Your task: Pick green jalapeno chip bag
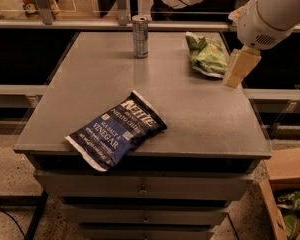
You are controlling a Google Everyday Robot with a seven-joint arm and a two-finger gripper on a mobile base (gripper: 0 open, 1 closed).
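Note:
The green jalapeno chip bag (207,54) lies crumpled at the far right of the grey table top (190,109). My gripper (240,68) hangs from the white arm at the upper right, just right of the bag and a little above the table. A cream-coloured finger (241,66) points down beside the bag's right edge. The gripper holds nothing that I can see.
A large dark blue Kettle sea salt vinegar bag (115,130) lies at the front left of the table, overhanging its edge. A silver drink can (140,36) stands at the far middle. Drawers sit below the table top. A cardboard box (287,194) stands on the floor at the right.

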